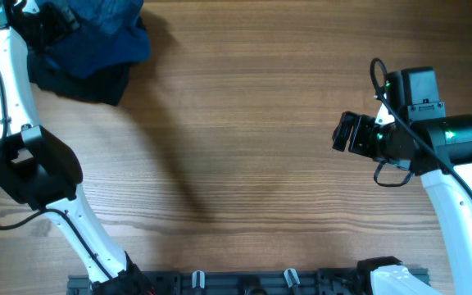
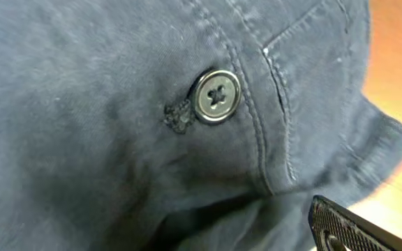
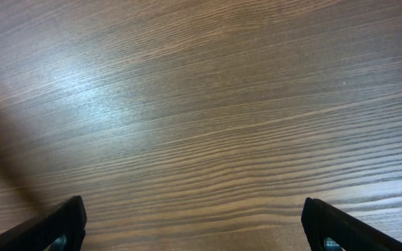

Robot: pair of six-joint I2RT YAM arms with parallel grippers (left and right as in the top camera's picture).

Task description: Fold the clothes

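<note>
Dark blue clothes (image 1: 97, 45) lie in a crumpled heap at the far left corner of the wooden table (image 1: 252, 106), with a lighter blue piece on top and a darker, almost black piece showing beneath it on the near side. Left arm runs up along the left edge of the table to that heap. The left gripper (image 1: 52, 23) sits at or in the fabric there and, seen from overhead, is largely lost against the dark cloth. Left wrist view is filled at very close range by blue-grey woven cloth. It carries a round four-hole button (image 2: 216, 96), a small frayed knot of thread (image 2: 179, 117) just beside the button, and a double-stitched seam (image 2: 274, 104) running down to its right. Only one fingertip (image 2: 347, 226) of this claw shows, a black ribbed pad at the lower right corner, close against the cloth. The other fingertip is out of frame, but the claw is wide open and does not have hold of the garment. Bare wood shows at the right edge of this view. Right gripper (image 1: 347, 133) hovers over bare table on the right side, well apart from the clothes, pointing toward the left. Its jaws stand wide apart and hold nothing. In the right wrist view the two black fingers (image 3: 58, 224) sit at the bottom corners with only wood grain between them.
</note>
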